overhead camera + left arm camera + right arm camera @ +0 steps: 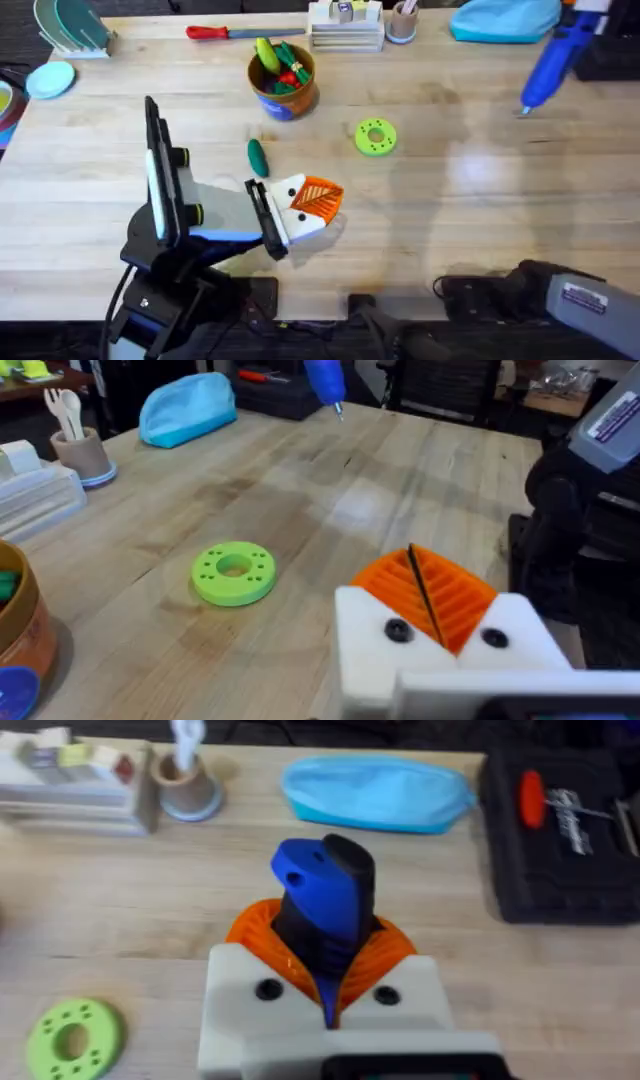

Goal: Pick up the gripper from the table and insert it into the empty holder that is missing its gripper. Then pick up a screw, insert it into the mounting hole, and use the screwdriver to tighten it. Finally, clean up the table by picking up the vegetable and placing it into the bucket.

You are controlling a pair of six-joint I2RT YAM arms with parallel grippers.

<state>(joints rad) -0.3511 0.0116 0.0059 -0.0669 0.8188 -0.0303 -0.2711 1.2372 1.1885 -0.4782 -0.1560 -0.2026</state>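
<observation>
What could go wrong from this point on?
1. The right gripper clamps the screwdriver on its body, so the thin tip could tilt or slip when pressed against the left gripper.
2. The vegetable lies close beside the left arm, so a reach could knock it away.
3. The bucket already holds toy foods, so the vegetable might roll off.

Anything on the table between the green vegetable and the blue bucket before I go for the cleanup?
Nothing. In the overhead view, bare wood separates the vegetable from the bucket, which already holds toy foods.
</observation>
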